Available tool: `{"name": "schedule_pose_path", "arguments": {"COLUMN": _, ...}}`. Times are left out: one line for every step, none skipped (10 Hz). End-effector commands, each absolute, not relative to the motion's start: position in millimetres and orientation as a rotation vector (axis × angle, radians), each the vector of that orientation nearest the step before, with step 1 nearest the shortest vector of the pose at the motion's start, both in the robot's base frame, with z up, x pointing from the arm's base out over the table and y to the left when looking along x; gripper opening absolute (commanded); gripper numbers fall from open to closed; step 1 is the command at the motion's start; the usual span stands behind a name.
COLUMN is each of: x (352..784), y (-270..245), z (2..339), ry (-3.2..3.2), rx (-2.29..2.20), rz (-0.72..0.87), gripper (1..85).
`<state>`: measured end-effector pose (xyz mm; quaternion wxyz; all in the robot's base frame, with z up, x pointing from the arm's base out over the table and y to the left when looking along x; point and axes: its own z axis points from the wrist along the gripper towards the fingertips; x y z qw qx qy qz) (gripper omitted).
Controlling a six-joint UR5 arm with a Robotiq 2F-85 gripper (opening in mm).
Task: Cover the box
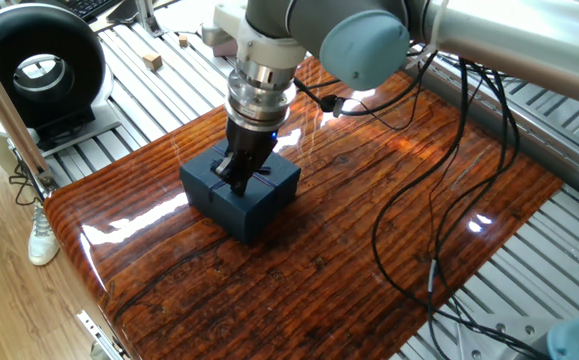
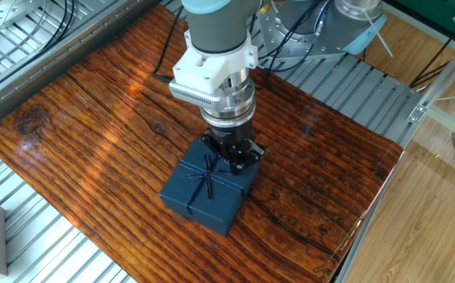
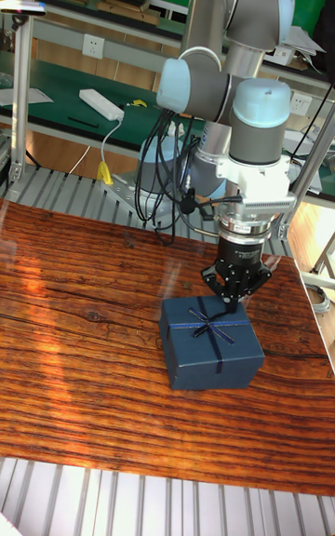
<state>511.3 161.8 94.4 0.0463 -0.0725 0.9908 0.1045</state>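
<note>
One light, stiff cardboard lid (image 2: pixel 205 182) sits on the box (image 3: pixel 212 358); the claw (image 2: pixel 235 159) hovers at its edge, fingers closed.

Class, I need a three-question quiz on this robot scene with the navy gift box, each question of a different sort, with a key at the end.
1. True or false: the lid sits on the navy gift box.
2. Multiple choice: the gripper is (A) over the lid's edge, beside the bow; (B) far off over bare table; (C) under the box.
3. Short answer: what surface does the box rest on?

Key: 1 true. 2 A. 3 The glossy wooden table.
</note>
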Motion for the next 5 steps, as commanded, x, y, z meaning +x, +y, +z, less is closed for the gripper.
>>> {"name": "schedule_pose_path", "arguments": {"x": 512, "y": 169, "z": 99, "ry": 3.027, "rx": -0.189, "rz": 0.339, "gripper": 1.0}}
{"name": "schedule_pose_path", "arguments": {"x": 515, "y": 172, "z": 97, "ry": 3.022, "rx": -0.181, "rz": 0.338, "gripper": 1.0}}
{"name": "schedule_pose_path", "arguments": {"x": 519, "y": 176, "z": 93, "ry": 3.015, "rx": -0.170, "rz": 0.334, "gripper": 1.0}}
{"name": "schedule_pose_path", "arguments": {"x": 522, "y": 178, "z": 90, "ry": 3.009, "rx": -0.167, "rz": 0.319, "gripper": 1.0}}
{"name": "schedule_pose_path", "arguments": {"x": 524, "y": 179, "z": 88, "ry": 3.007, "rx": -0.164, "rz": 0.316, "gripper": 1.0}}
